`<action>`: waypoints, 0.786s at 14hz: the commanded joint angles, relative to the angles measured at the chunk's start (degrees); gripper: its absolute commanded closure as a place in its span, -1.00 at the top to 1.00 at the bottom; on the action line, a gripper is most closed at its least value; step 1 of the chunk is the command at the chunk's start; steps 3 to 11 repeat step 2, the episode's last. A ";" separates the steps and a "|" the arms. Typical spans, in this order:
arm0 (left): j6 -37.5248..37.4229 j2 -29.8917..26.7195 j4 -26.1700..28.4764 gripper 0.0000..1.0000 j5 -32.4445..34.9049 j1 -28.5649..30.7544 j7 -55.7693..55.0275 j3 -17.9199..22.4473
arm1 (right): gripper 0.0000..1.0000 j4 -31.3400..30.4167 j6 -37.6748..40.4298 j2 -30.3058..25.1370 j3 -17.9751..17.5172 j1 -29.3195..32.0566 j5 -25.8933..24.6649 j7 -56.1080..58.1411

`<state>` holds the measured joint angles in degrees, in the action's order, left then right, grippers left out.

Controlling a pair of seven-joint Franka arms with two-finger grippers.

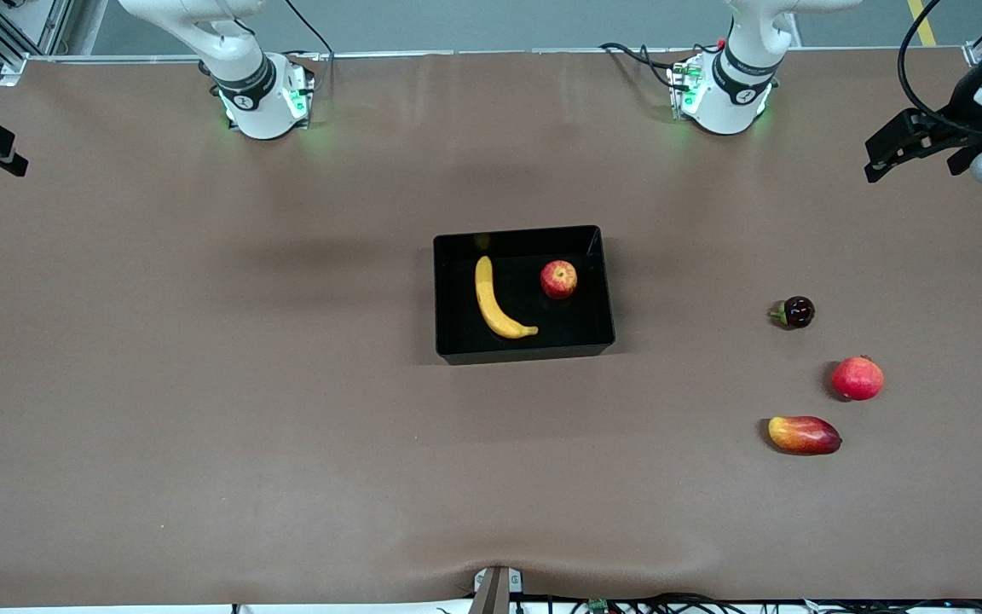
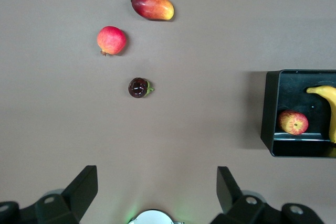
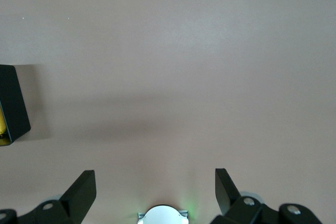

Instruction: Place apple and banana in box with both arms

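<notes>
On brown table [image 1: 201, 384] — box [image 1: 525, 345] holds banana [image 1: 495, 300], apple [image 1: 558, 279].

I see the banana [image 1: 495, 300] and apple [image 1: 558, 279] lying apart inside the box [image 1: 525, 348]. Both arms wait, raised off the table.

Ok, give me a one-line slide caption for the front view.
Banana and apple lie in the black box; three other fruits sit toward the left arm's end.

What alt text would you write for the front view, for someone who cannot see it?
A black box mid-table holds a banana and an apple. A mango, a red round fruit and a small dark fruit lie toward the left arm's end.
</notes>
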<state>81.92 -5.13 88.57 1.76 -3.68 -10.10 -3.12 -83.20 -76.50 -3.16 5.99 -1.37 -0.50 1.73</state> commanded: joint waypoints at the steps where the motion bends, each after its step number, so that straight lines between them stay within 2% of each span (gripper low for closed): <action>1: -1.32 0.74 -1.65 1.00 0.87 -0.10 0.16 0.04 | 1.00 0.32 0.47 0.00 -0.72 1.37 -0.47 0.73; 11: -1.41 0.74 -1.65 1.00 0.87 -0.01 0.16 0.04 | 1.00 0.32 0.47 0.00 -0.72 1.37 -0.47 0.73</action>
